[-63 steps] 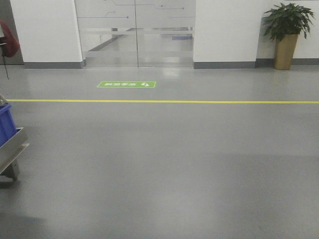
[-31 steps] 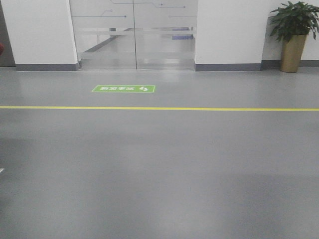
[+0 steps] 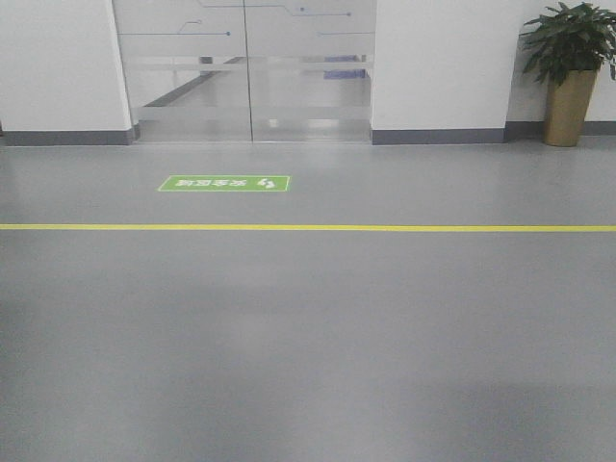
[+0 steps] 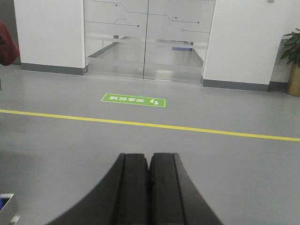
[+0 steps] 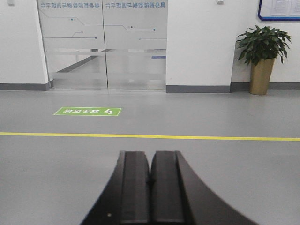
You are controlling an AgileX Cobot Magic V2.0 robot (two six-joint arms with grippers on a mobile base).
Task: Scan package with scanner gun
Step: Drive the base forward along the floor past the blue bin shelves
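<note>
Both pairs of fingers [image 4: 133,187] are pressed together with nothing between them. The left gripper [image 4: 149,158] and the right gripper [image 5: 150,157] each show two black halves meeting along a thin seam, and both point out level over bare grey floor [image 3: 308,346]. Neither the package nor the scanner gun appears in any of the three views, and of any surface that might carry them only the corner of a metal cart shows, at the lower left of the left wrist view, so where they are cannot be told from here.

What the cameras do show is an open hall. A yellow line [image 3: 308,228] runs across the floor, with a green sign [image 3: 224,183] stuck down just beyond it. Frosted glass doors [image 3: 245,77] are set in the white wall [image 3: 438,58] behind, and a potted plant [image 3: 570,67] stands at the far right.

Judged from this, no part of the handling is visibly done — no scanner is held, no box is steadied, no label faces a scan head. Everything seems left to do:
- come to where the two things are
- take the scanner gun by its handle in one gripper
- bring or turn the package so that its barcode label is exposed
- aim the scanner's head at that label
</note>
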